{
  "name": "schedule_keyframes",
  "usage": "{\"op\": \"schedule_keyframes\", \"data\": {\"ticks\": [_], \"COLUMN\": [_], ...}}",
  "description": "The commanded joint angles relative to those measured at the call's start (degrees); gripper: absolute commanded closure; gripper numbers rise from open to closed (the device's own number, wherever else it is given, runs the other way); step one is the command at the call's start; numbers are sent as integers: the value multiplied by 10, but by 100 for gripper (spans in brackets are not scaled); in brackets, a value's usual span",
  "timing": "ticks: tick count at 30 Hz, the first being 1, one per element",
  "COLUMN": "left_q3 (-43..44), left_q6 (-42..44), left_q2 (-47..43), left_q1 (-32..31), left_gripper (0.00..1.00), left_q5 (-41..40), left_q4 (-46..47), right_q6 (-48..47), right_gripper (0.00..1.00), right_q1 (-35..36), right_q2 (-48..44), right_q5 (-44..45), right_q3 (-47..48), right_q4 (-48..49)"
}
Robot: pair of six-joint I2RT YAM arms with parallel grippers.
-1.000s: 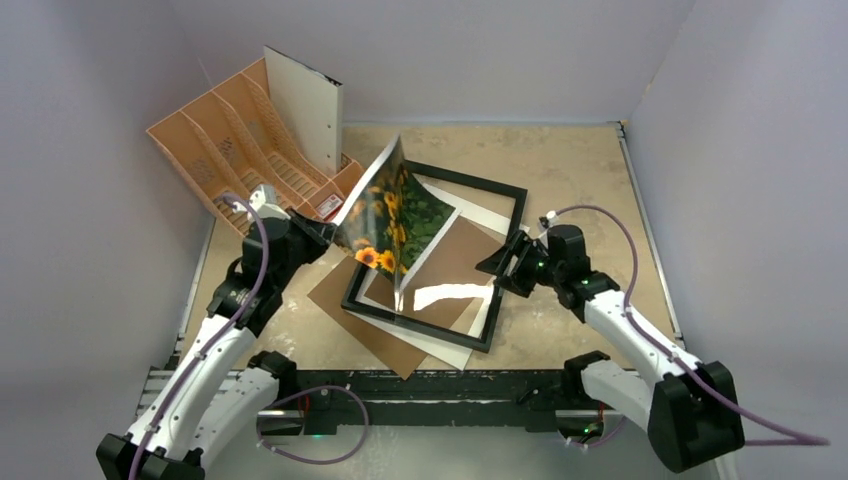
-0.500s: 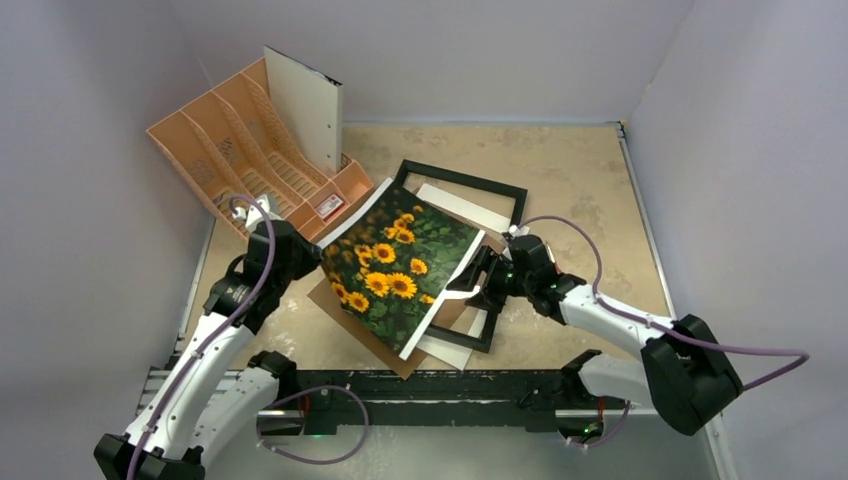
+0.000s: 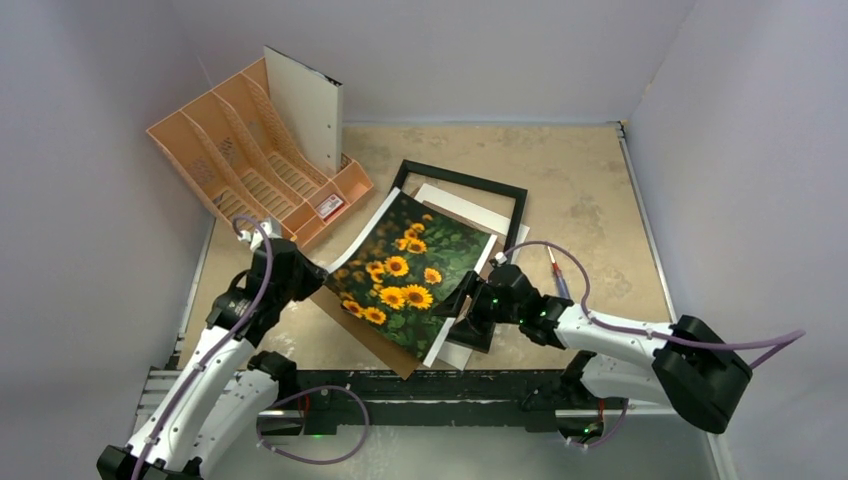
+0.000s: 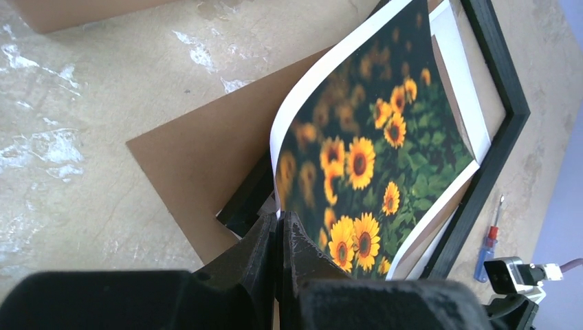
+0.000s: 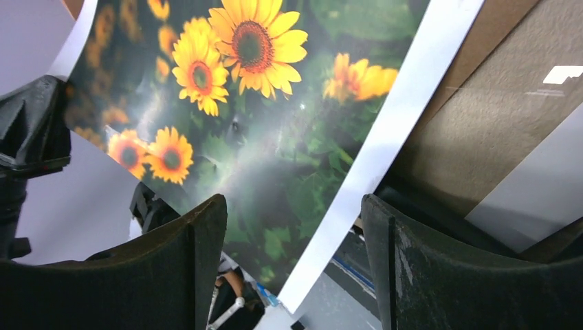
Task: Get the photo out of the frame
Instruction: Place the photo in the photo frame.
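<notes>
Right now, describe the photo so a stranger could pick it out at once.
Find the black frame lying mid-table. Above its near-left part a sheet is held up by the left pincer at one edge. That is the photo: yellow sunflowers on dark green, unlike the plain brown board and white sheet beneath.

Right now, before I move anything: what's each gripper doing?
Left gripper: shut on the photo, pinching its edge.
Right gripper: open, the photo's white strip between its jaws, not clamped.
</notes>
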Motion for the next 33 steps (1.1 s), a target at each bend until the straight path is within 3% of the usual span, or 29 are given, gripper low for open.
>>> {"op": "schedule_keyframes", "data": {"ticks": [1, 8, 15, 19, 23, 27, 30, 33], "left_q3": [-11, -31, -30, -35, -45, -52, -61, -71], "left_q6": [-43, -78, -81, -81, -84, -82, -77, -66], "left_q2": [-21, -22, -28, -31, -37, -37, -44, -49], "left_q1": [2, 2, 2, 2, 2, 2, 2, 2], "left_gripper": [100, 100, 100, 100, 100, 100, 100, 100], "left_q5": [7, 14, 11, 15, 26, 47, 59, 67], "left_q4": [-16, -6, -10, -12, -5, 1, -1, -5], "right_q6": [49, 119, 187, 204, 211, 191, 193, 177], "right_gripper": [26, 28, 29, 31, 37, 56, 86, 100], "right_q1": [22, 69, 121, 130, 131, 131, 129, 109], "right_q2": [-25, -49, -85, -64, -43, -14, -14, -61], "right_q5": [56, 64, 114, 106, 127, 148, 143, 163], "right_q3": [6, 0, -35, -58, -87, -61, -63, -66], "right_q4": [-35, -84, -70, -12, 134, 181, 191, 146]}}
